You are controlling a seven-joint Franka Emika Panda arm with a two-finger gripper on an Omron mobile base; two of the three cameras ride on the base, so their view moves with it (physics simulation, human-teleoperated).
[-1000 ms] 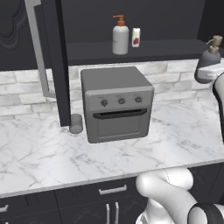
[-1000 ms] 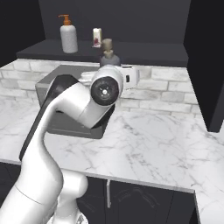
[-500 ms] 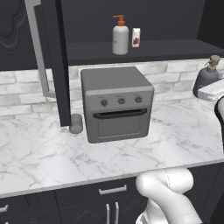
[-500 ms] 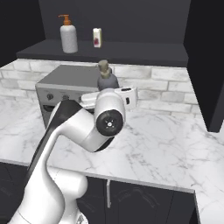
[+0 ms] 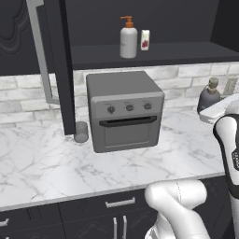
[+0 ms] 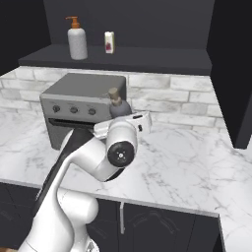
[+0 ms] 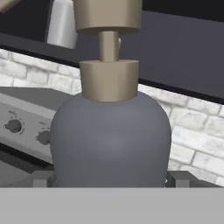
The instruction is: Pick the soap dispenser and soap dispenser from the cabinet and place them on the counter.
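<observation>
The dark grey soap dispenser (image 7: 110, 131) with its tan pump is seen upright between the two fingertips (image 7: 43, 178) of the pincer (image 7: 110, 179), which are spread wide at either side of its base; whether they press on the bottle cannot be told. In the left base view the same bottle (image 5: 208, 95) is seen at the right end of the bench (image 5: 42, 163), beside the grey toaster oven (image 5: 124, 109); whether it rests on the marble cannot be told. The white soap dispenser (image 5: 128, 41) with the orange pump is seen standing on the shelf of the open cabinet (image 5: 154, 51), just beside a small white carton (image 5: 145, 39). A short grey cup (image 5: 81, 131) is set on the bench left of the oven.
</observation>
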